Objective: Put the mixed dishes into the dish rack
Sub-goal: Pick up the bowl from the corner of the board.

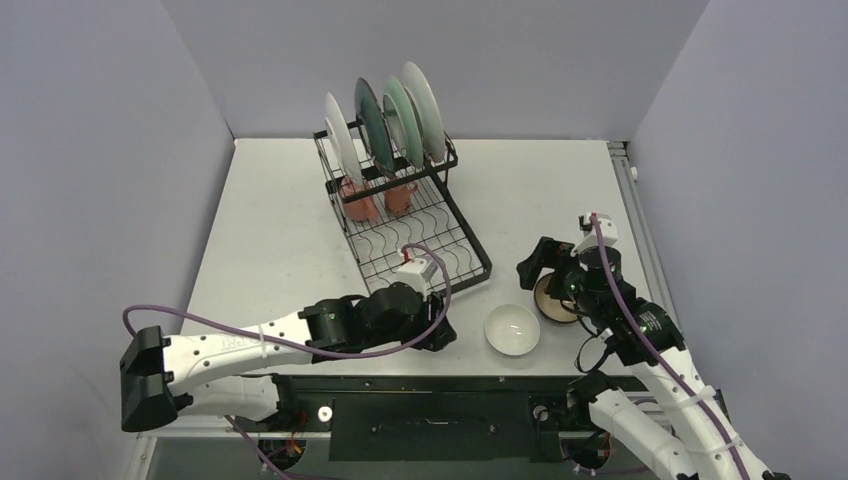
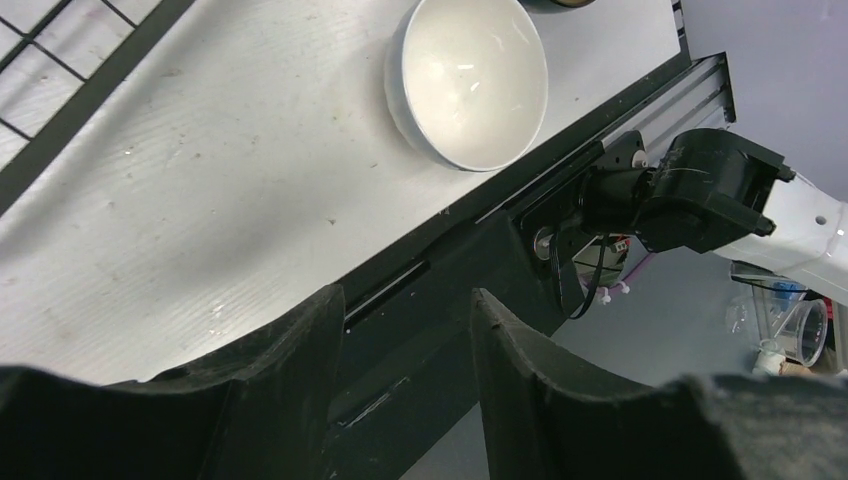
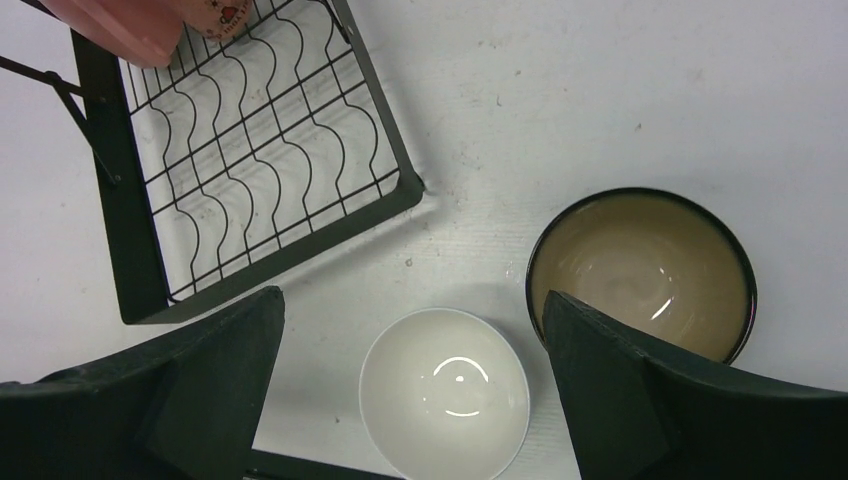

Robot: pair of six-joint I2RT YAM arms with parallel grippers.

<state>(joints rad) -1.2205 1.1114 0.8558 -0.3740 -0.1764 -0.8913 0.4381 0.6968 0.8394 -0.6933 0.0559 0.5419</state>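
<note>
The black wire dish rack (image 1: 470, 262) stands at mid-table with several plates (image 1: 395, 118) upright in its slots and two pink mugs (image 1: 362, 205) beneath them. A white bowl (image 1: 512, 328) sits on the table near the front edge. A dark brown-gold bowl (image 1: 550, 305) is just right of it, partly under my right arm. My right gripper (image 3: 412, 300) hovers wide open above the white bowl (image 3: 445, 390), the dark bowl (image 3: 640, 265) by its right finger. My left gripper (image 2: 405, 300) hangs partly open and empty over the table's front edge, left of the white bowl (image 2: 470, 80).
The rack's flat lower tray (image 3: 130, 270) lies left of the bowls, two pink mugs (image 3: 140, 25) at its far end. The right arm's black base (image 2: 700, 190) sits below the table's front rail. Grey walls close in the table on three sides.
</note>
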